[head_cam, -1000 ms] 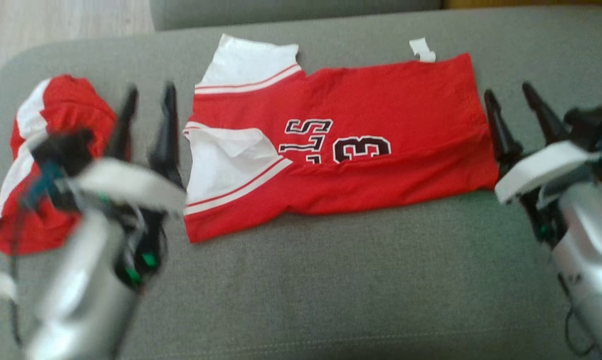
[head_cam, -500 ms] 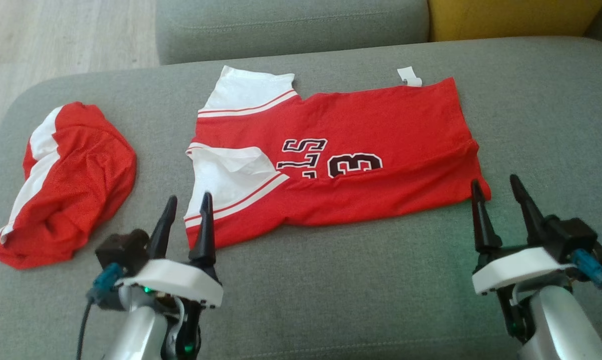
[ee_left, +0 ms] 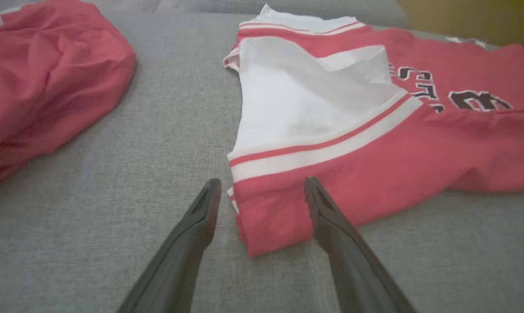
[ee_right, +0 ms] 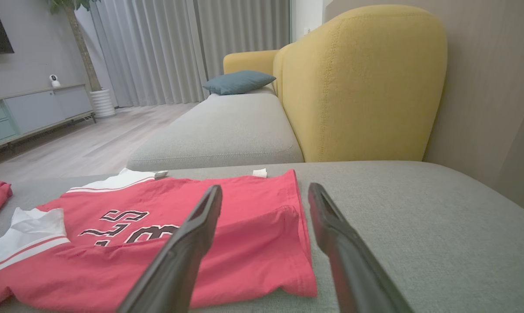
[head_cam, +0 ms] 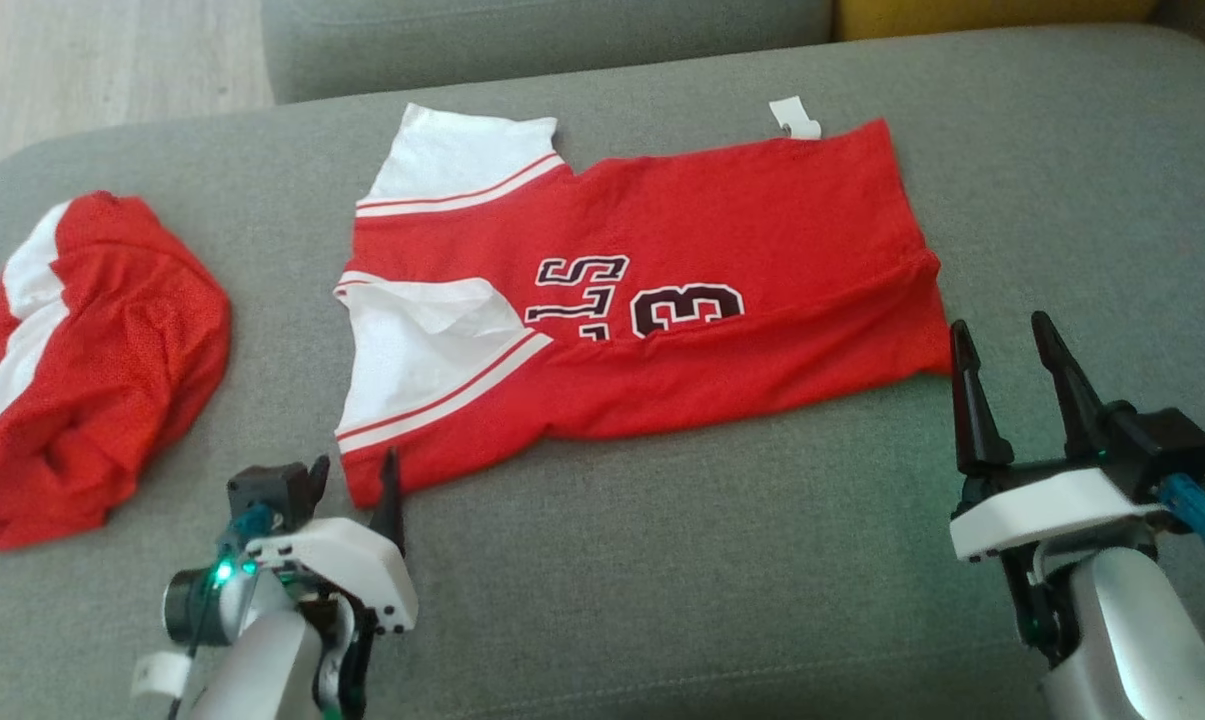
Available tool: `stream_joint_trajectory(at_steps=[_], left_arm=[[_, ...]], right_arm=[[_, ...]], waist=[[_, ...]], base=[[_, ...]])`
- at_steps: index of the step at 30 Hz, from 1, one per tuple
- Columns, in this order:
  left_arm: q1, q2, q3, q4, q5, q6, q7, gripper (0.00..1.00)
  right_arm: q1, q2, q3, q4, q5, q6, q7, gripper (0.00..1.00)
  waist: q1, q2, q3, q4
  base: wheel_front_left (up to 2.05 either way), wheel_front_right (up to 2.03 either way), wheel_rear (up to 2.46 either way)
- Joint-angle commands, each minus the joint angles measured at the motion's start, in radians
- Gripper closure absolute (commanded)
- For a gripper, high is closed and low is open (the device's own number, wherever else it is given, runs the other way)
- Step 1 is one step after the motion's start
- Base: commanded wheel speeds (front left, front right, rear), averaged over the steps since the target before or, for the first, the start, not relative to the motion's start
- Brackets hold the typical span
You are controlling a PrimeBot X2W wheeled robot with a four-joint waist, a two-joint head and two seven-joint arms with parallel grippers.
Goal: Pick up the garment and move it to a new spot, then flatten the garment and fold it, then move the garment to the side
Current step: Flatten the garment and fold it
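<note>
The garment is a red jersey (head_cam: 662,240) with white sleeves and dark numbers. It lies folded lengthwise and flat on the grey sofa seat (head_cam: 662,560). My left gripper (head_cam: 354,470) is open just short of the jersey's near left corner. In the left wrist view that gripper (ee_left: 262,184) has its fingers either side of the corner of the jersey (ee_left: 375,143), low over the seat. My right gripper (head_cam: 1002,332) is open beside the near right corner. In the right wrist view that gripper (ee_right: 265,191) frames the hem end of the jersey (ee_right: 253,243), and nothing is held.
A second red and white garment (head_cam: 92,370) lies crumpled at the seat's left end. Behind the seat are a grey cushion block (head_cam: 542,40) and a yellow backrest (ee_right: 357,82). Wooden floor (head_cam: 92,70) shows at the far left. The seat's front half is bare fabric.
Both arms have drawn back from the jersey's ends to its near corners. The left gripper has since sunk lower toward the corner. The camera has shifted a little.
</note>
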Motion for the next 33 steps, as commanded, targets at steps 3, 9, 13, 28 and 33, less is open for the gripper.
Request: stream_joint_trajectory(at_steps=[3,9,13,28,33], left_arm=[[-0.076,0.037,0.023,0.041,0.01,0.008,0.02,0.0],[-0.124,0.051,0.013,0.135,0.011,-0.007,0.042,0.0],[-0.15,0.054,-0.002,0.178,0.01,-0.032,0.051,0.0],[-0.213,0.04,-0.057,0.212,0.028,-0.08,-0.009,1.0],[-0.216,0.03,-0.08,0.115,0.054,-0.082,-0.062,1.0]], right_arm=[[-0.047,0.003,0.024,-0.047,0.008,0.003,0.005,0.0],[-0.049,0.002,0.025,-0.062,0.008,0.003,0.014,0.0],[-0.053,0.002,0.017,-0.067,0.001,0.003,0.019,0.0],[-0.065,0.024,-0.061,0.013,-0.028,0.003,0.099,0.0],[-0.093,0.043,-0.141,0.108,-0.006,0.003,0.191,0.0]], waist=[[0.0,-0.0001,0.017,-0.011],[0.0,-0.0001,0.038,-0.023],[0.0,-0.0001,0.053,-0.029],[0.0,-0.0001,0.057,0.021],[0.0,-0.0001,0.044,0.054]], base=[[0.0,0.0,0.0],[0.0,0.0,0.0],[0.0,0.0,0.0],[0.0,0.0,0.0],[0.0,0.0,0.0]])
